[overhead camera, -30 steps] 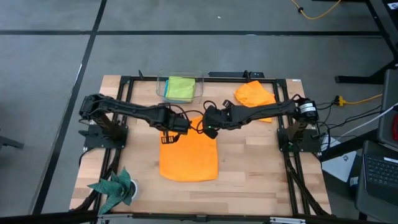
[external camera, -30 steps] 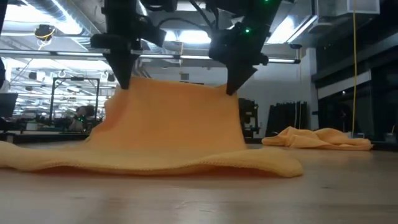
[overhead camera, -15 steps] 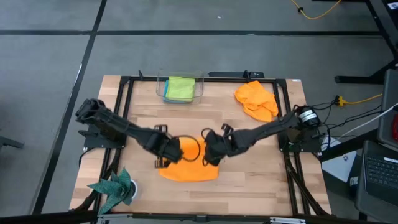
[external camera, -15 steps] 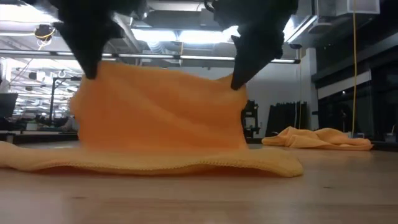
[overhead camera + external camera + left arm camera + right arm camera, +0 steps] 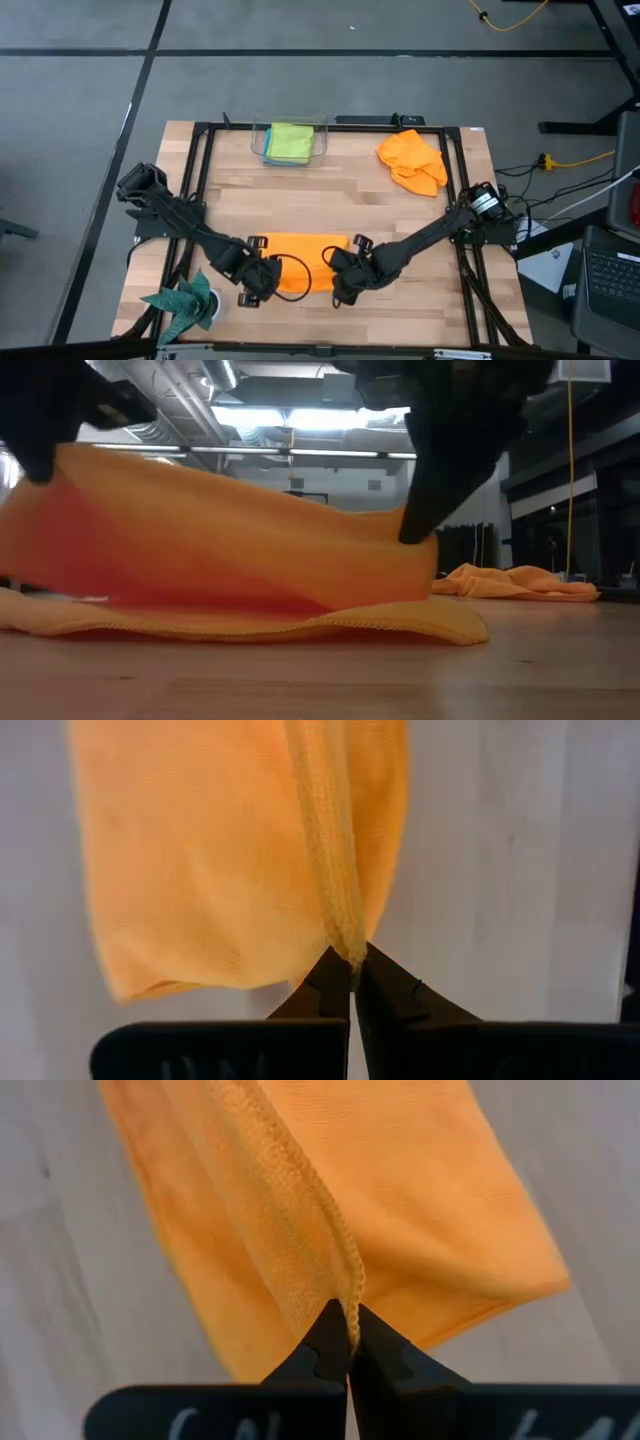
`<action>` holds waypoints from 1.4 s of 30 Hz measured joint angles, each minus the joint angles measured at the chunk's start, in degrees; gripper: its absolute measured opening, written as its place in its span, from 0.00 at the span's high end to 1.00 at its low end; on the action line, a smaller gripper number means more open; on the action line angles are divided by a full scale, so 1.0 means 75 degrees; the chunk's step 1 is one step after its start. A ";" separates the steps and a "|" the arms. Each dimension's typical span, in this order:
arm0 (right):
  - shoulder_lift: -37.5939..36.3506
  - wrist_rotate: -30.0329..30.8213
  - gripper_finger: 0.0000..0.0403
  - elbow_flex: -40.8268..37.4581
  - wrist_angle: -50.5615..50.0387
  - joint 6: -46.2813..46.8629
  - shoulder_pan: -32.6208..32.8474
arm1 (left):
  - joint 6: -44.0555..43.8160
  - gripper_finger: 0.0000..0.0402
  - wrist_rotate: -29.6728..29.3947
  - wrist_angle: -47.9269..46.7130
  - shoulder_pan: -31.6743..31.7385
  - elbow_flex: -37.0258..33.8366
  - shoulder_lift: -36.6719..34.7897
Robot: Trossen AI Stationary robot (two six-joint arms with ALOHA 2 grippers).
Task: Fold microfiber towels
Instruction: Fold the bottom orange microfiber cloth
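Note:
A bright orange microfiber towel lies near the table's front edge, folded over on itself. Its lower layer rests on the wood and its upper layer slopes up to both grippers. My left gripper is shut on the raised edge at its left end, my right gripper on its right end. A second orange towel lies crumpled at the far right. A lime-green towel lies folded in a clear bin at the far edge. My left gripper pinches the towel's hemmed edge between its two fingertips, coming from above and pointing steeply down. That edge is held well clear of the table, and the cloth runs away from the fingers to the layer lying on the wood. My right gripper pinches the hemmed edge at the other end of the same side, between its two fingertips, slanting down from above. The edge is held a little above the lower layer, and the upper layer stretches between the two holds.
A dark teal potted plant stands at the near left corner, close to my left arm. The clear bin stands at the far edge. A black frame runs around the table; bare wood shows in the middle.
Both grippers have gone toward the table's near edge and down, staying shut. They carried the towel's far edge over the rest of it. The towel now lies folded over, its near edge staying on the table.

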 joint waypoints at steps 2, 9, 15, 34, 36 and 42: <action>0.0029 -0.0003 1.00 0.0000 -0.0007 0.0002 0.0063 | -0.0036 0.99 0.0006 0.0371 -0.0060 -0.0176 0.0014; 0.0036 -0.0224 1.00 0.0000 -0.0050 0.0151 0.0121 | -0.0636 0.86 0.0314 0.1239 0.0026 -0.0627 0.0011; 0.0036 -0.0221 1.00 0.0000 -0.0047 0.0189 0.0137 | -0.0629 0.80 0.0404 0.1082 0.0048 -0.0630 0.0008; 0.0036 -0.0140 1.00 0.0000 -0.0032 0.0190 0.0098 | -0.0629 0.81 0.1108 0.1192 0.0329 -0.0746 0.0002; 0.0036 -0.0138 1.00 0.0000 -0.0032 0.0189 0.0098 | -0.0666 0.79 0.1359 0.1213 0.0327 -0.0856 0.0005; 0.0036 -0.0078 1.00 0.0000 -0.0033 0.0192 0.0098 | -0.0833 0.72 0.1665 0.1834 0.0235 -0.1002 0.0008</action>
